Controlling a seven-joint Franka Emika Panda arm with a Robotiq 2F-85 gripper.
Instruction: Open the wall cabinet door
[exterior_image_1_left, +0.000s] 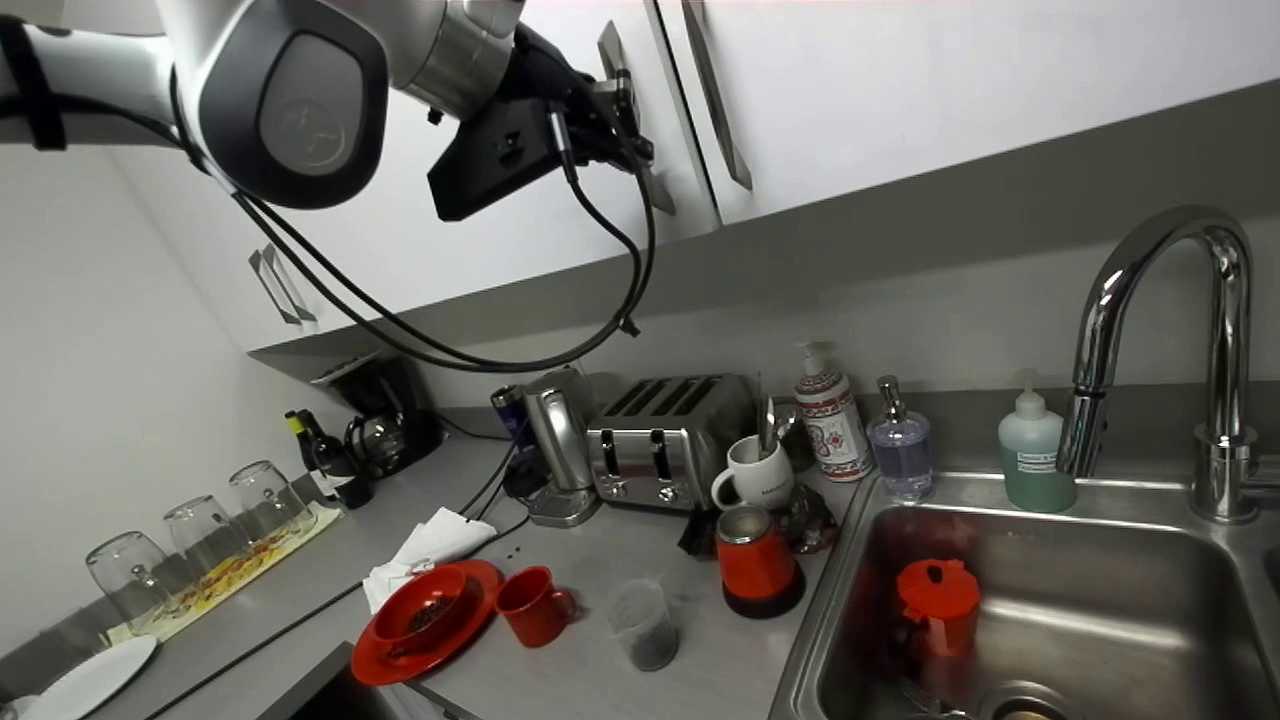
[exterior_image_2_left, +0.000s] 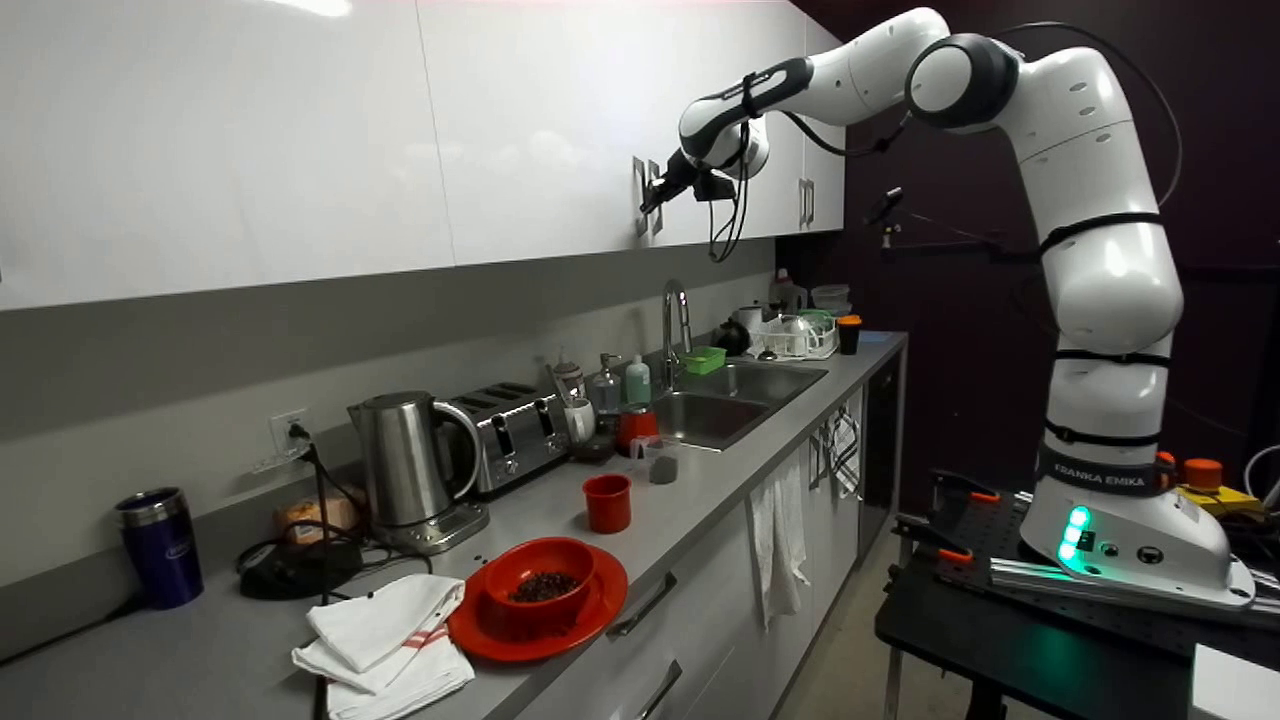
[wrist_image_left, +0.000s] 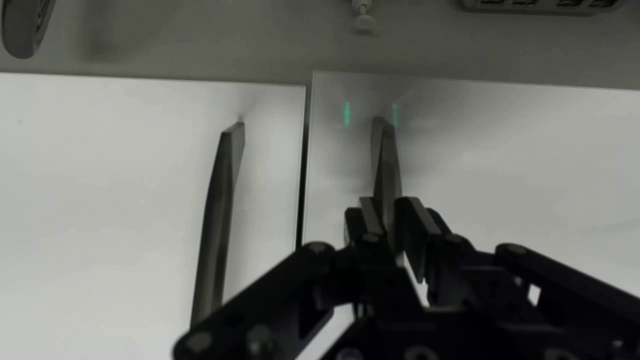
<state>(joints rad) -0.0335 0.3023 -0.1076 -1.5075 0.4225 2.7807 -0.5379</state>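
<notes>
Wall cabinet door (exterior_image_2_left: 540, 130) — plain, white — has its bar handle (wrist_image_left: 387, 167) pinched between the gripper's (wrist_image_left: 388, 212) narrowed fingers.

And it's a kitchen you're in: stainless double sink (exterior_image_2_left: 705, 415) with gooseneck faucet (exterior_image_1_left: 1228, 370), four-slot toaster (exterior_image_1_left: 640, 460), electric kettle (exterior_image_2_left: 400, 465), and there, your coffee maker (exterior_image_1_left: 408, 425)!
</notes>
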